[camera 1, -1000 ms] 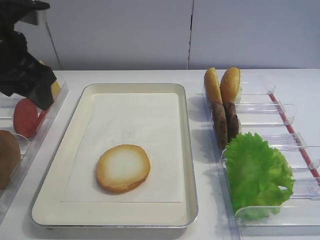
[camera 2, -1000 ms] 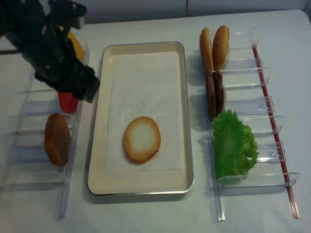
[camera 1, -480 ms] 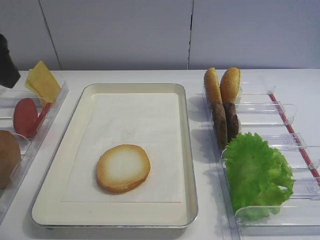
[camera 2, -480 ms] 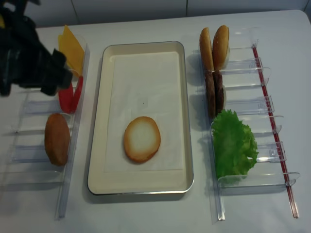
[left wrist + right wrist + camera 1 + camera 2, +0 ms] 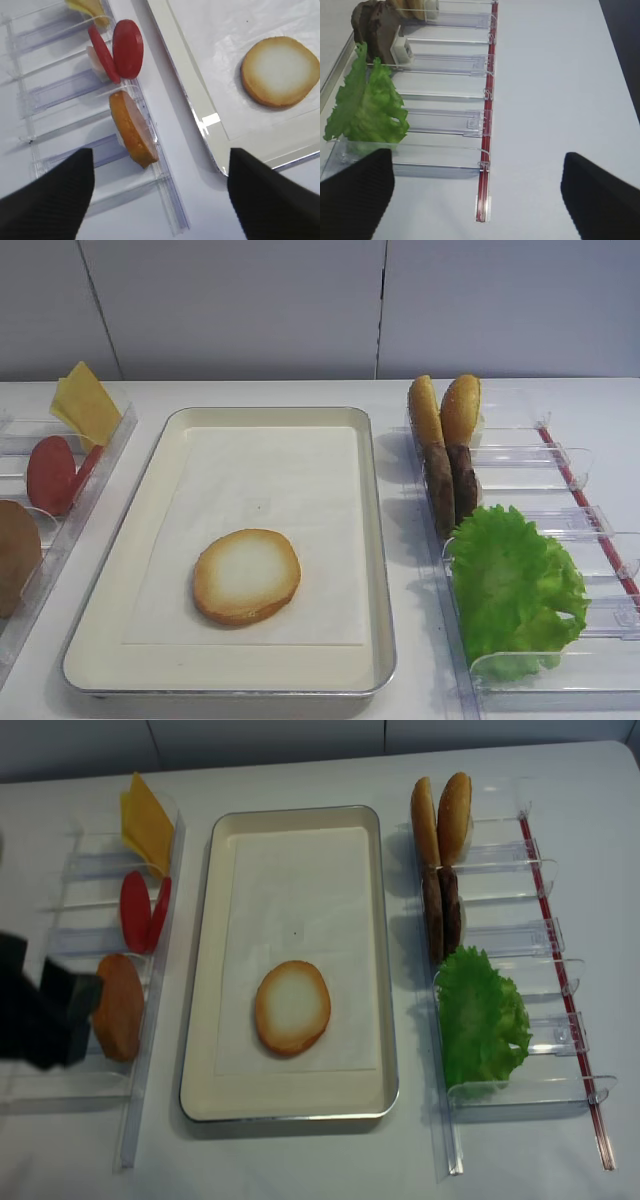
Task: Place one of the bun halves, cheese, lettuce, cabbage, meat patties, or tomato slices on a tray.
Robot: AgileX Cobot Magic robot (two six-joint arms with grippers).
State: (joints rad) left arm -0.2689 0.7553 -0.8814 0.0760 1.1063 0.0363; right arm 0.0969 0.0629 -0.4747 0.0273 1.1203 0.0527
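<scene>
The bun half [image 5: 246, 576] lies flat on the tray [image 5: 379, 570] liner, toward 6 o'clock of the middle. Left jaws [image 5: 160, 192] hang spread and empty over the counter [image 5: 165, 165] between tray and left bins; right jaws [image 5: 477, 192] likewise, at 3 o'clock of the lettuce [image 5: 367, 107]. Risk: a low left sweep could clip the tray rim and jolt the bun.

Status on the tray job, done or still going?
Looks done: one bun half lies flat, cut face up, on the tray liner. Nothing is in hand: the left claw is open above the left bins and the right claw is open beside the lettuce. Nothing obvious left.
</scene>
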